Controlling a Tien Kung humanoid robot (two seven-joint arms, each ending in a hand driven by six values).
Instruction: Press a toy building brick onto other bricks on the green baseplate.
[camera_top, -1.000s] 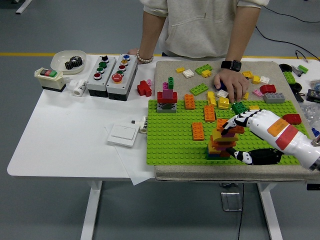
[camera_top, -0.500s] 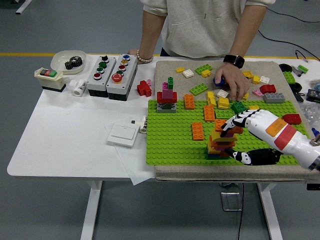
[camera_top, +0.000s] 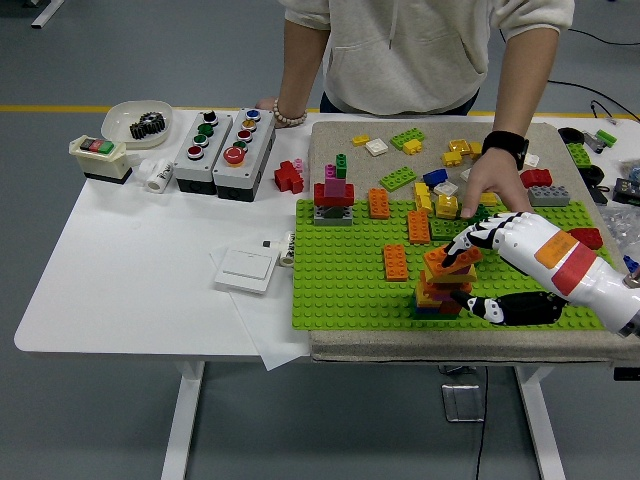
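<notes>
Head view: right hand (camera_top: 490, 262) rests a fingertip on a tilted orange brick (camera_top: 451, 260) atop the brick stack (camera_top: 440, 290) near the green baseplate (camera_top: 340, 290)'s front edge; level it, then press straight down.

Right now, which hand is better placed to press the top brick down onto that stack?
The right hand. Its fingertip is already on the orange brick topping the stack on the green baseplate. The left hand isn't visible.
</notes>
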